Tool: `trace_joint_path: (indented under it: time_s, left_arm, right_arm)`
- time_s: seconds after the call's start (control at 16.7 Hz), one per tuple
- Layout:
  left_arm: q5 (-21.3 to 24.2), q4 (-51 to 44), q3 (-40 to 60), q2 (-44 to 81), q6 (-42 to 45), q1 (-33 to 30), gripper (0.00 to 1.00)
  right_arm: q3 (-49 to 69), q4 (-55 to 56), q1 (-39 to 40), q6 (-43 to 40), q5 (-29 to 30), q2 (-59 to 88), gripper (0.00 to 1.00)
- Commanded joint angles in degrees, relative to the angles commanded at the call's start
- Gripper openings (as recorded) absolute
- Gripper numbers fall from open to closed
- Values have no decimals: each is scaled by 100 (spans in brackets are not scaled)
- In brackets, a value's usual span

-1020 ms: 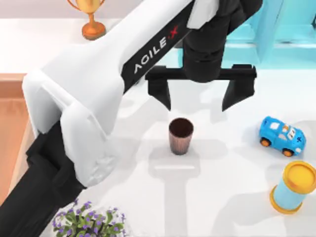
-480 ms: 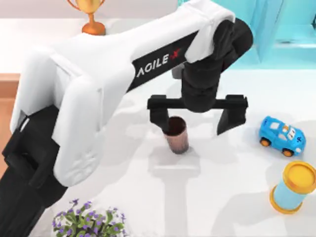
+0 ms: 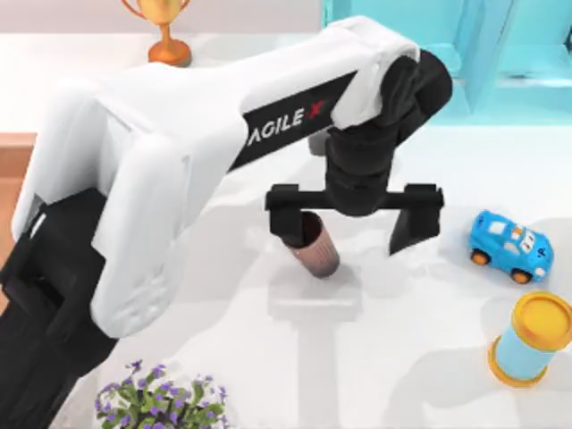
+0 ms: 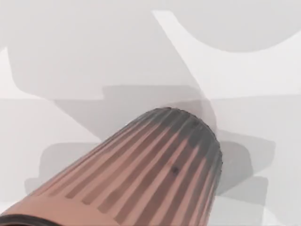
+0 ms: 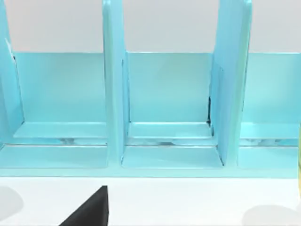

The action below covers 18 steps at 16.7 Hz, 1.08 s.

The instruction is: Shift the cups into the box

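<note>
Because the brown ribbed cup [image 3: 317, 253] stood on the white tabletop [image 3: 411, 340] near its middle, I had my left gripper [image 3: 354, 221] low around it, fingers [image 3: 288, 222] spread wide, one touching the rim, nothing grasped.

Left pincer [image 3: 352, 225] lower, brown cup [image 3: 315, 252] tilted.

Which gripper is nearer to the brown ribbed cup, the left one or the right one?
Left. The left gripper is open around the brown ribbed cup, one finger at its rim. The right gripper faces the turquoise shelf.
</note>
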Motion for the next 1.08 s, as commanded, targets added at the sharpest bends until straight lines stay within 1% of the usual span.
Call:
trace_joint_path:
  time_s: [0.78, 0.84, 1.08]
  left_arm:
    - [0, 0, 0, 0, 0, 0, 2]
    - [0, 0, 0, 0, 0, 0, 0]
    - [0, 0, 0, 0, 0, 0, 0]
  right_arm:
    - [0, 0, 0, 0, 0, 0, 100]
    - [0, 0, 0, 0, 0, 0, 100]
    - [0, 0, 0, 0, 0, 0, 100]
